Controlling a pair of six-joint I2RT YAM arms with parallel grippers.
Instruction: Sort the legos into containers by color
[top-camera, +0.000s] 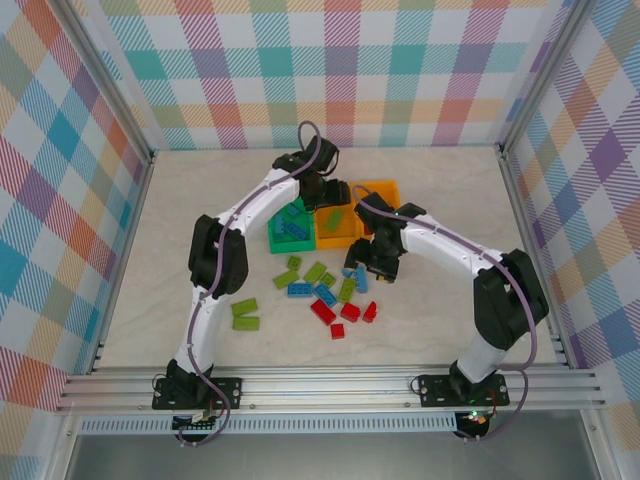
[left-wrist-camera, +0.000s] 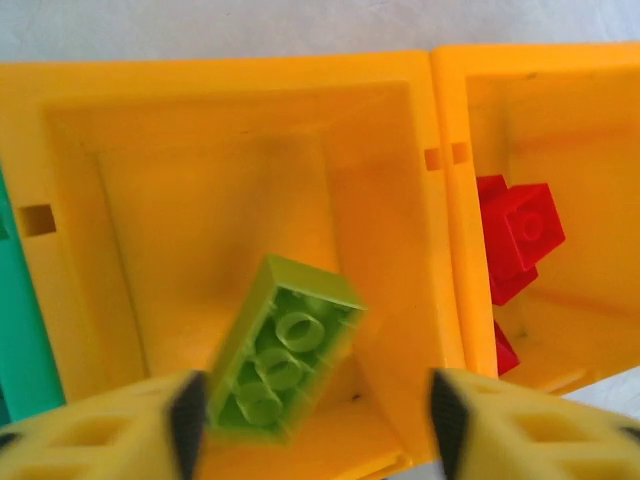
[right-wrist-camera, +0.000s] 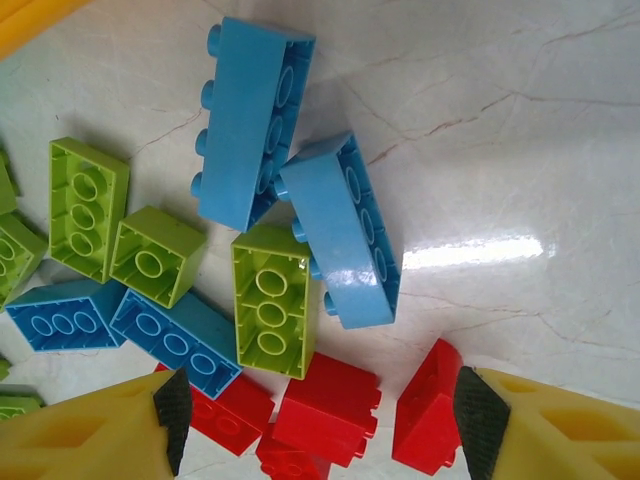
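The right hand (right-wrist-camera: 323, 415) hovers open, a red brick (right-wrist-camera: 330, 400) below between its fingers and a lime brick (right-wrist-camera: 272, 313) just beyond, its length pointing away from the hand.

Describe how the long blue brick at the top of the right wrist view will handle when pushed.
The long blue brick looks like rigid hollow plastic: probably stiff and light. Resting on a narrow side wall, it may tip flat when pushed. The glossy table suggests it would slide, not roll.
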